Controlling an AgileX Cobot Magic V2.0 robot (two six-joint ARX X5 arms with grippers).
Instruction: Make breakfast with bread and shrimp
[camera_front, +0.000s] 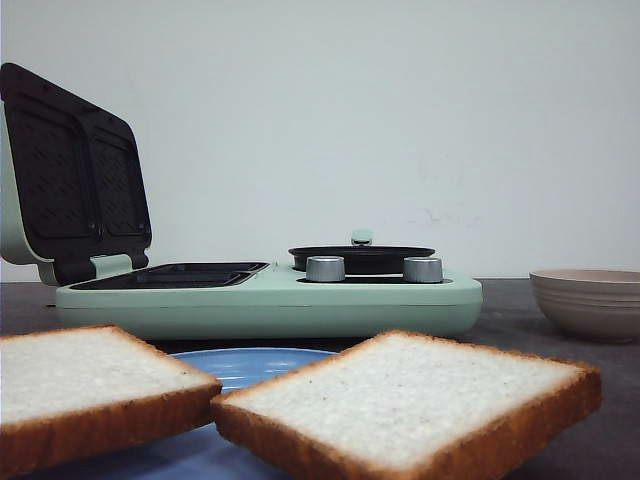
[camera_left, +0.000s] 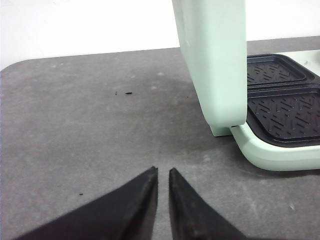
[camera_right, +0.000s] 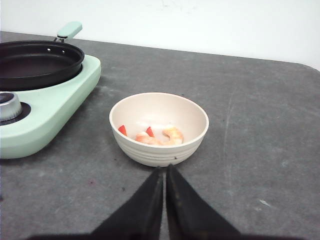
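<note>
Two slices of white bread lie nearest the front camera on a blue plate (camera_front: 262, 362): the left slice (camera_front: 95, 385) and the right slice (camera_front: 412, 400), their near corners close together. Behind them stands a mint-green breakfast maker (camera_front: 270, 300) on the dark grey table (camera_left: 90, 130). Its lid (camera_front: 70, 185) is raised at the left end, showing black ridged sandwich plates (camera_left: 282, 105). Further right on the same machine sit two silver knobs (camera_front: 325, 268) and a shallow black pan (camera_right: 37, 62) with a green handle (camera_right: 68, 30). At the far right is a beige bowl (camera_right: 159, 127), just beside the machine, holding the shrimp (camera_right: 160, 136), pale orange with red tails.

The left gripper (camera_left: 163, 172) hovers over bare table beside the raised lid, fingers almost pressed together with only a thin slit between the tips, holding nothing. The right gripper (camera_right: 165, 169) is closed and empty, its tips just short of the bowl.
</note>
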